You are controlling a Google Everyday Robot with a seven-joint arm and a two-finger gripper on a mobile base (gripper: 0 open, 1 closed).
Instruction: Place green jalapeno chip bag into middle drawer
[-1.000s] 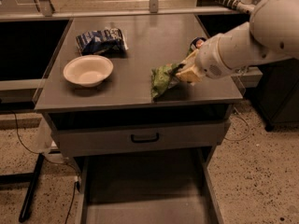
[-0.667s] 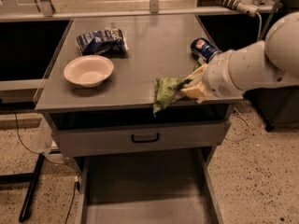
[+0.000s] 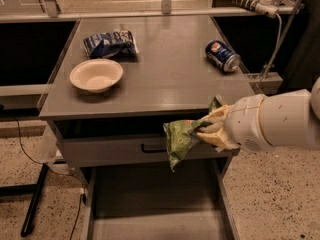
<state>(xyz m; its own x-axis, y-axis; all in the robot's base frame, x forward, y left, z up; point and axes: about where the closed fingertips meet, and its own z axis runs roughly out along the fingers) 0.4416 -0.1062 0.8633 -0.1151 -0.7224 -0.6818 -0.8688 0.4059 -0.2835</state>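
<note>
Fingers of my gripper are clamping the right end of the green jalapeno chip bag, so I am holding it in the air with no gap showing between pads and foil. The gripper is hovering just off the front right corner of the grey cabinet top, with my white arm reaching in from the right. The bag is hanging crumpled to the left of my fingers, its lower corner pointing down, and it is overlapping the closed drawer front beside the small black handle. Below it the middle drawer is standing pulled out, its flat floor lying bare, and the bag is hanging above it, not touching it. On the cabinet top a pale bowl is sitting at the left, a blue-and-white snack bag is lying behind it, and a blue can is lying on its side at the right, well apart from my gripper.
</note>
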